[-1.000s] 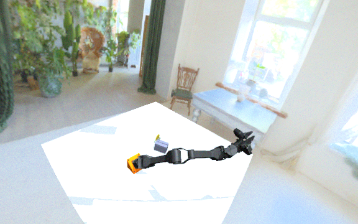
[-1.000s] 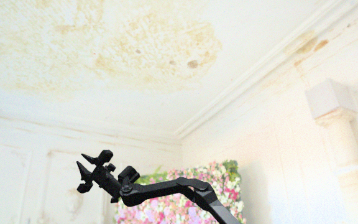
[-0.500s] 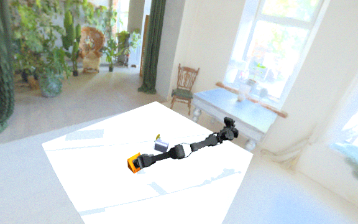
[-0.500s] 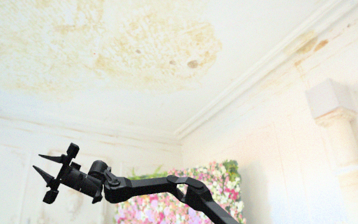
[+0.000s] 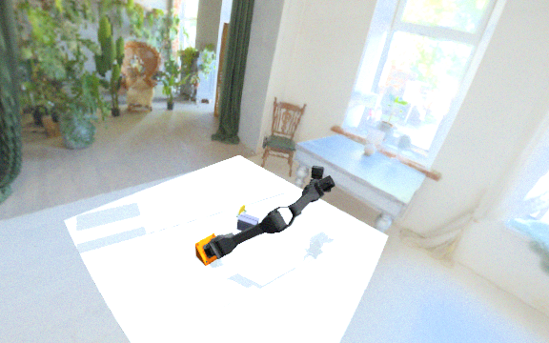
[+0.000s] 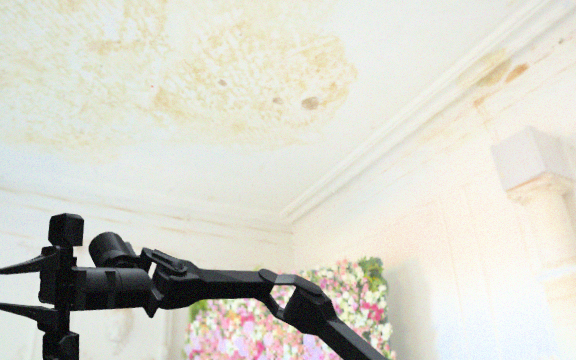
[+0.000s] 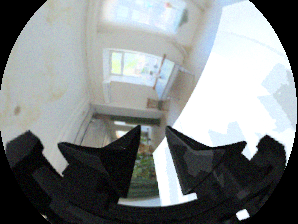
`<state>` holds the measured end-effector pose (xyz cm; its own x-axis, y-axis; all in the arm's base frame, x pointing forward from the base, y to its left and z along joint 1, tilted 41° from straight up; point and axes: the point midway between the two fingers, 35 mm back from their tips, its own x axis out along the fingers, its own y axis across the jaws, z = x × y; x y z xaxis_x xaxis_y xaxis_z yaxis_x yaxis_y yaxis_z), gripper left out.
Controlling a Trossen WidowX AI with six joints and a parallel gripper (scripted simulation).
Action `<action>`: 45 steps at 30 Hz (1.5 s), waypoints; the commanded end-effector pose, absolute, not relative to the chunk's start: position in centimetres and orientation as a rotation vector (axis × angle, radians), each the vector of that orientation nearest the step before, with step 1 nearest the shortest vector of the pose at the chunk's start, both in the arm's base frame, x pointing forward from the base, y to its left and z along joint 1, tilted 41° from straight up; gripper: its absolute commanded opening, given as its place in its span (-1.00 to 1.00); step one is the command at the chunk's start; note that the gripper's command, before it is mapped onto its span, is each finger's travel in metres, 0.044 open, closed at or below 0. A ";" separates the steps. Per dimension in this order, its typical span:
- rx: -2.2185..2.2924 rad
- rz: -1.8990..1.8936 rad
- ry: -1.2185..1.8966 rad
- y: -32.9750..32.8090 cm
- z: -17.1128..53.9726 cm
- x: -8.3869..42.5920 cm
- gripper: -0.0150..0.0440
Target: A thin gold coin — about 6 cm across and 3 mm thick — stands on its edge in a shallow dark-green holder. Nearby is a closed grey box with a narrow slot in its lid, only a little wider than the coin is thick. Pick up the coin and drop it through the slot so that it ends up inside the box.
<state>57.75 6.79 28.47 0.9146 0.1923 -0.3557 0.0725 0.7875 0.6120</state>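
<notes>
The coin (image 5: 241, 210) is standing right beside the grey box (image 5: 247, 222) — on that side the box is blocking a hand's way. The arm (image 5: 274, 221) (image 6: 228, 284) is stretching past the box on its other side, also narrowing the access. Toward the far edge of the worktop (image 5: 160, 286), beyond the coin, the way is lying open — no tall thing is standing there.
</notes>
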 end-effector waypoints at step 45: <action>-0.730 -0.371 1.538 15.5 -2.2 31.6 0.05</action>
